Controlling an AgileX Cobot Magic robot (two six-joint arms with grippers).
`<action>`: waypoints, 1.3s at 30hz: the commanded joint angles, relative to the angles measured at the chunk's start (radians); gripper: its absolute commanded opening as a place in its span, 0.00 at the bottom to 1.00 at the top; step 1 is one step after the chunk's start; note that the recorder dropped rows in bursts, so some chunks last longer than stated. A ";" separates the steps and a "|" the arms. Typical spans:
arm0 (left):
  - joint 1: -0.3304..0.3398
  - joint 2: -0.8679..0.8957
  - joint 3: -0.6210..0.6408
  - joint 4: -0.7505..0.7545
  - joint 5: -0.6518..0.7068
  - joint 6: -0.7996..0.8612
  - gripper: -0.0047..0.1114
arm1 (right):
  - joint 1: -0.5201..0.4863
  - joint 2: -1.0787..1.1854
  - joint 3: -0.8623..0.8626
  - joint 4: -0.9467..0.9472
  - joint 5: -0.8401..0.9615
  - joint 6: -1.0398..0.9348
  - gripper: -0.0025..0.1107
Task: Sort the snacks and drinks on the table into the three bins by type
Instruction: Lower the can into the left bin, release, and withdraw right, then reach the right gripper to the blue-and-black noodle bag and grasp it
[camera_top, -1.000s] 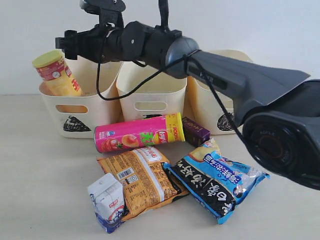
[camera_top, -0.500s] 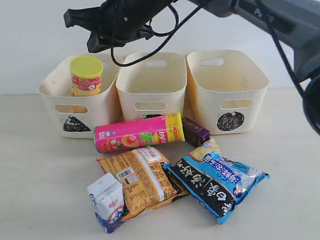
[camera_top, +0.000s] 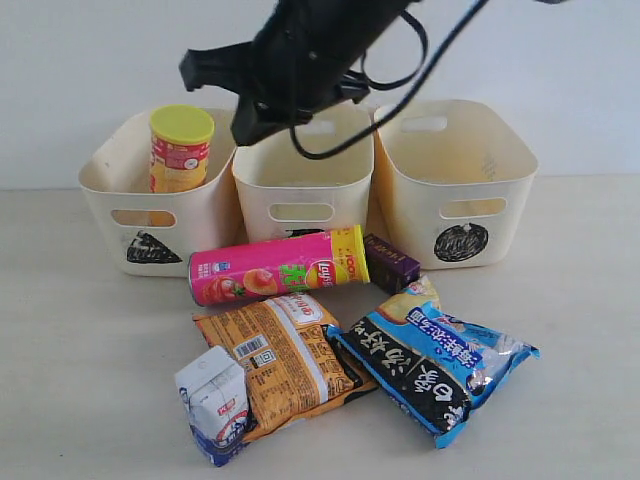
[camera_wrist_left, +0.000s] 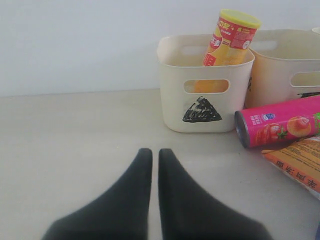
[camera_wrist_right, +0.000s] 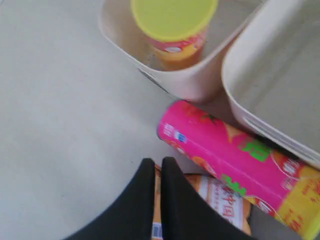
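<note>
The yellow chip tube (camera_top: 181, 150) stands in the triangle bin (camera_top: 150, 235), and its lid (camera_wrist_right: 172, 17) shows in the right wrist view. My right gripper (camera_top: 196, 67) hangs shut and empty above the middle bin (camera_top: 300, 190). The pink tube (camera_top: 278, 265) lies on its side in front of the bins. Beside its yellow end sits the dark purple carton (camera_top: 390, 262). The orange bag (camera_top: 280, 360), blue-and-black bag (camera_top: 430, 365) and white-and-blue carton (camera_top: 215, 405) lie nearer. The circle bin (camera_top: 460, 200) is empty. My left gripper (camera_wrist_left: 151, 152) is shut, low over bare table.
The three bins stand side by side against a white wall. The middle bin's mark is mostly hidden behind the pink tube. Bare table (camera_top: 80, 350) stretches to the left of the snacks, where the left gripper sits, out of the exterior view.
The yellow tube has gone from tilted to nearly upright in the triangle bin. My right arm has swung right from over that bin to above the middle bin.
</note>
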 joint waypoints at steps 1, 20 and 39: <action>-0.003 -0.003 0.004 -0.003 -0.003 0.003 0.07 | -0.084 -0.193 0.358 0.070 -0.199 -0.002 0.02; -0.003 -0.003 0.004 -0.003 -0.003 0.003 0.07 | -0.171 -0.592 1.432 0.427 -0.771 0.185 0.02; -0.003 -0.003 0.004 -0.003 -0.003 0.003 0.07 | -0.972 -0.380 1.425 1.111 0.154 -0.960 0.02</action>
